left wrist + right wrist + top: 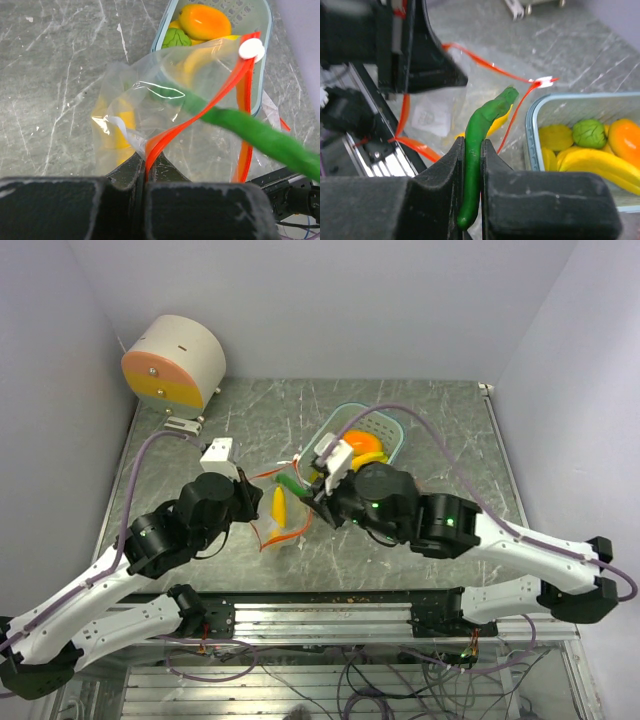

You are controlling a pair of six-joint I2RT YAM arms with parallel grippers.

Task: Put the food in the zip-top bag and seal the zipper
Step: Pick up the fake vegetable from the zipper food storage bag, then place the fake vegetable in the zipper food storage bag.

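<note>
The clear zip-top bag point(282, 523) lies left of the teal basket point(398, 432). My left gripper point(146, 169) is shut on the bag's red-orange zipper strip point(200, 117) and holds the mouth up; the white slider tab point(251, 49) is at the far end. My right gripper point(472, 150) is shut on the long green pepper point(481, 125), which points over the bag mouth point(440, 110). A yellow piece point(122, 130) lies inside the bag. The mango point(205, 21), the round green fruit point(176, 38) and the banana point(600, 165) are in the basket.
A round beige and orange device point(175, 362) stands at the back left, with a small metal fitting point(185, 424) in front of it. Grey walls close in the table on the left, back and right. The metal rail point(330, 615) runs along the front edge.
</note>
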